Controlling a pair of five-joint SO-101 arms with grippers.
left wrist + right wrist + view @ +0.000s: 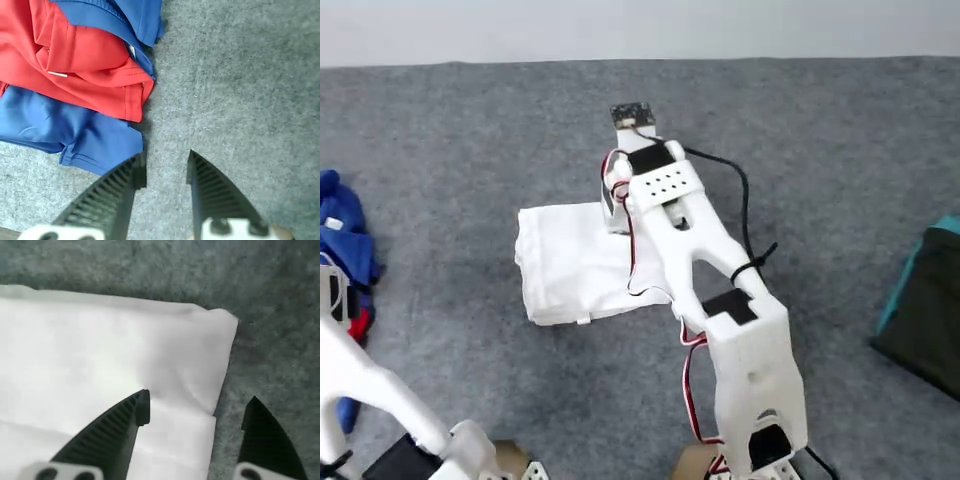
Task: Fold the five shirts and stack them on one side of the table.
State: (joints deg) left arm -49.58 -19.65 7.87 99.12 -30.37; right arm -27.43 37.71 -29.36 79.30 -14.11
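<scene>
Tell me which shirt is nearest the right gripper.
The white folded shirt at mid-table, under the right gripper; the red shirt and blue shirt lie by the left gripper.

Folded white shirt (575,262) is lying mid-table (470,130) on the grey surface. The right arm (720,290) is extending from the near edge over the shirt's right side, with its tool (615,205) sitting at the shirt's far right corner, fingers hiding under the wrist. The blue shirt (340,235) is lying bunched at the left edge, red cloth (358,325) peeking out beside it. The left arm (365,385) is standing just beside that pile. A dark garment (920,305) with a teal edge is lying at the right edge, well apart from the white shirt.
</scene>
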